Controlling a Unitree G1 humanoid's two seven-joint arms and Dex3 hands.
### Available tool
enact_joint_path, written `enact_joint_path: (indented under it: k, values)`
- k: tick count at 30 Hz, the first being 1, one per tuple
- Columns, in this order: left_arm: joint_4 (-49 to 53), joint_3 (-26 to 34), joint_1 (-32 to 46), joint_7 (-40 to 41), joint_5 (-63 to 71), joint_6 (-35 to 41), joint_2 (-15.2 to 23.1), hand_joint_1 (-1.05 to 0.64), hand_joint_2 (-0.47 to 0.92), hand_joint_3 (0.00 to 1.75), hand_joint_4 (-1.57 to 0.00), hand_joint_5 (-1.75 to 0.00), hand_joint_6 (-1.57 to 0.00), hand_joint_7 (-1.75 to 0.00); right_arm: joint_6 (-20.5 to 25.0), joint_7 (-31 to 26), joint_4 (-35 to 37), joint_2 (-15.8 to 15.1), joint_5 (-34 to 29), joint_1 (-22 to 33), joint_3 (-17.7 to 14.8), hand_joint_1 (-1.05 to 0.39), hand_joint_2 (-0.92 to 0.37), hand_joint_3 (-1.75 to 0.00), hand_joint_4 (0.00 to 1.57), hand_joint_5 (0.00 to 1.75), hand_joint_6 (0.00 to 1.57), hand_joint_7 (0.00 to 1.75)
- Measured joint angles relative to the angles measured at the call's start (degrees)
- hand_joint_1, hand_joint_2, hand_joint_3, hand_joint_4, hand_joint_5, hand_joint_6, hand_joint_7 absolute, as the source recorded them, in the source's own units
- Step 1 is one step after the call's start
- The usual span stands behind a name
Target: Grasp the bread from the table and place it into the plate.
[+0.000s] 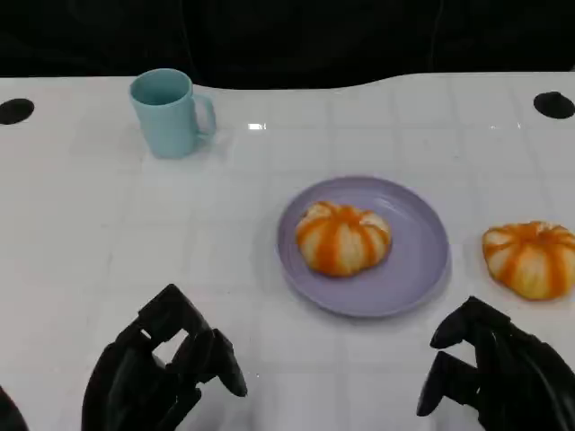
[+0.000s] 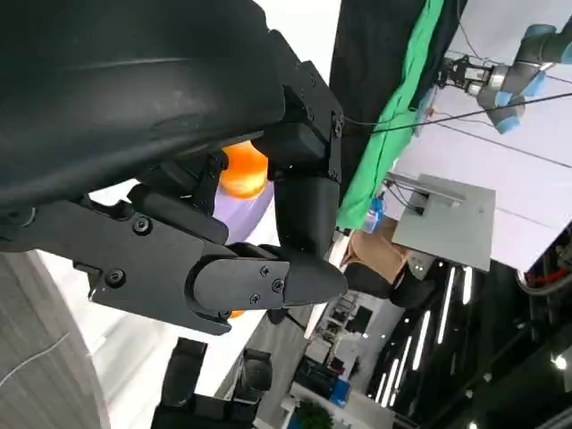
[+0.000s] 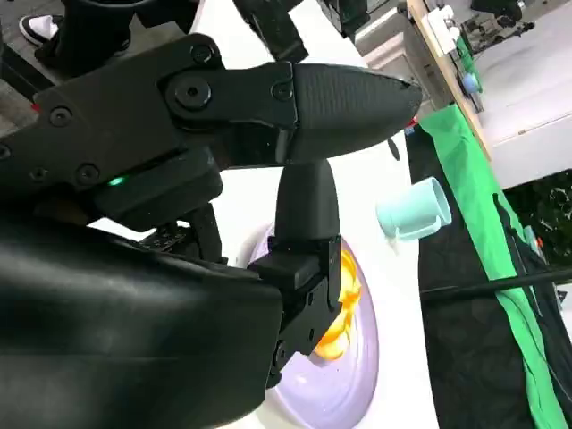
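Orange-striped bread roll (image 1: pixel 343 238) seen resting in lilac plate (image 1: pixel 415 269) at centre of white surface (image 1: pixel 108 233). Second roll (image 1: pixel 531 259) left beside plate. Left hand (image 1: pixel 166 368) and right hand (image 1: pixel 490 368) held low, fingers nearly closed, nothing gripped. Teal mug (image 1: pixel 169 113) stood far back.

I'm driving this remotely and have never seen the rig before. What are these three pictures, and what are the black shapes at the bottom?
The black shapes are the humanoid's own hands: left hand and right hand, both holding nothing. The head view looks down from the robot's head; the other two come from cameras behind each wrist, so they look tilted. On the white table sit a purple plate with one orange-striped bread on it, a second bread beside the plate on the robot's right, and a teal mug.
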Motion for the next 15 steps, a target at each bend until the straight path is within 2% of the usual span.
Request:
enact_joint_path:
  k: [6, 15]
  values:
    - [-0.5, 0.4, 0.7, 0.0, 0.4, 1.4, 0.2, -0.54, 0.92, 0.41, -0.76, -1.75, -0.48, -1.75, 0.3, -0.2, -0.4, -0.1, 0.0, 0.2, 0.0, -0.52, -0.92, -0.51, 0.61, 1.75, 0.4, 1.69]
    - [-0.3, 0.9, 0.3, 0.0, 0.4, 1.4, -0.1, -0.55, 0.92, 0.39, -0.76, -1.75, -0.5, -1.75, 0.3, 0.1, 0.1, -0.2, 0.3, -0.1, -0.6, -0.53, -0.92, -0.46, 0.62, 1.75, 0.41, 1.68]
